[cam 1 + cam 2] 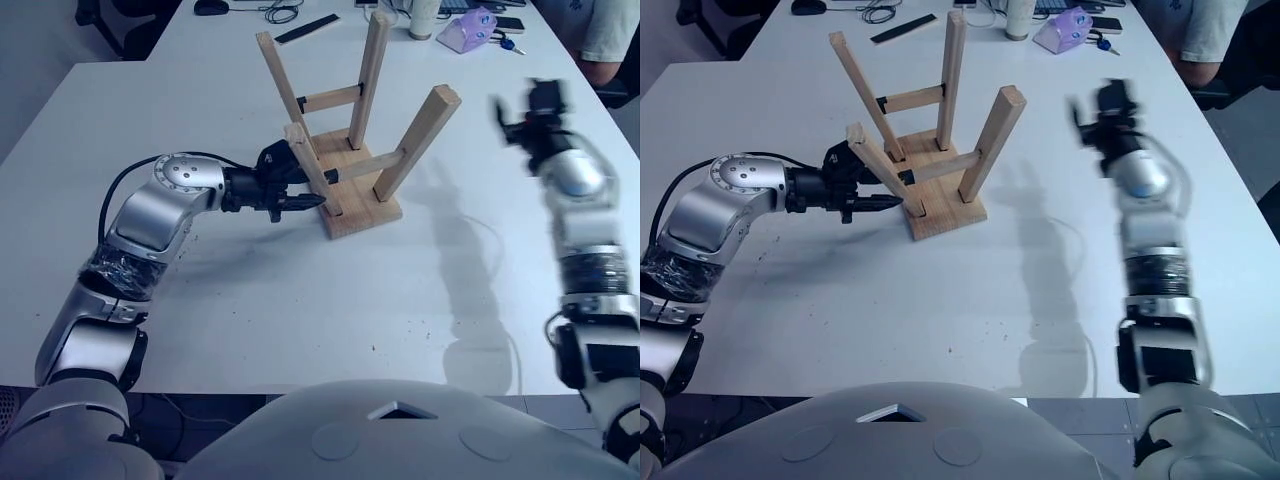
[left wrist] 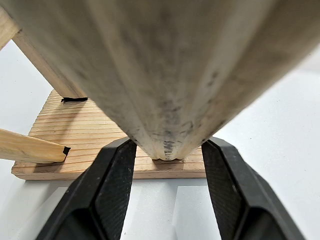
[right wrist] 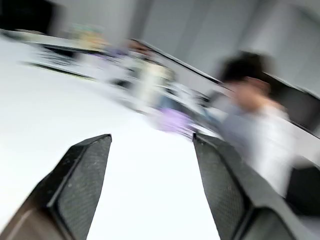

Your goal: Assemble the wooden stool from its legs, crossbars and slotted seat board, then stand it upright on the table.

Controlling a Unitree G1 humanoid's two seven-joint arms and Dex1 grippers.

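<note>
We see a large white table (image 1: 300,300), and the stool (image 1: 345,160) is on its middle part, upside down. The seat board (image 1: 368,212) lies flat on the table top and the four legs point up and lean a little outward. Two back legs (image 1: 372,70) are joined by one crossbar (image 1: 330,98). A second crossbar (image 1: 365,165) goes lower, from the front leg (image 1: 312,170) to the right leg (image 1: 415,140).

The left gripper (image 1: 300,198) comes from the left side, low over the table. It pinches the front leg near its foot, just above the board. In the left wrist view one black finger (image 2: 112,180) presses on each side of this leg, and the leg covers most of what is behind. The other three legs and both crossbars stand between this gripper and the right side of the table.

The right gripper (image 1: 525,110) is raised to the right of the stool, well apart from it. It is blurred, but in the right wrist view its fingers (image 3: 82,180) are spread and nothing is between them.

At the far edge of the table, behind the back legs, we see smaller things: a purple object (image 1: 466,30), a cup (image 1: 424,18), a flat black strip (image 1: 307,28), some cables (image 1: 280,12) and a black mouse (image 1: 211,7). All of them are well apart from the stool.
</note>
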